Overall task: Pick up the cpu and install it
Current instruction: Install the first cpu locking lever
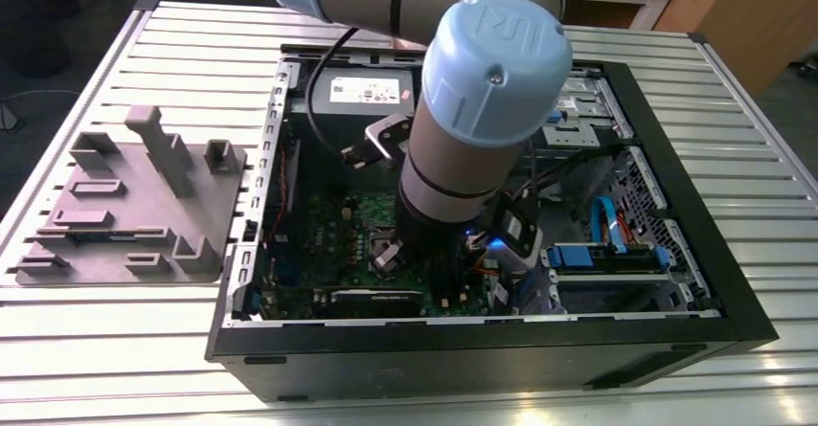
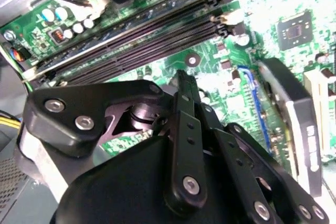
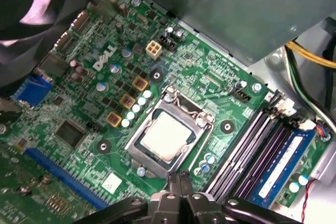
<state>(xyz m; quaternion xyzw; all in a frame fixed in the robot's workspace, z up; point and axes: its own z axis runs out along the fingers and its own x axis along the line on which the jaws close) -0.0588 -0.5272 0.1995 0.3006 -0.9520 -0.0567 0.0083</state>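
The cpu (image 3: 165, 136) sits flat inside the silvery socket frame (image 3: 185, 109) near the middle of the green board (image 3: 210, 74), and the end effector (image 3: 180, 177) hangs just beside the frame's edge, fingers pressed together on nothing, down inside the open computer case (image 1: 511, 354) on the counter (image 1: 192, 48).
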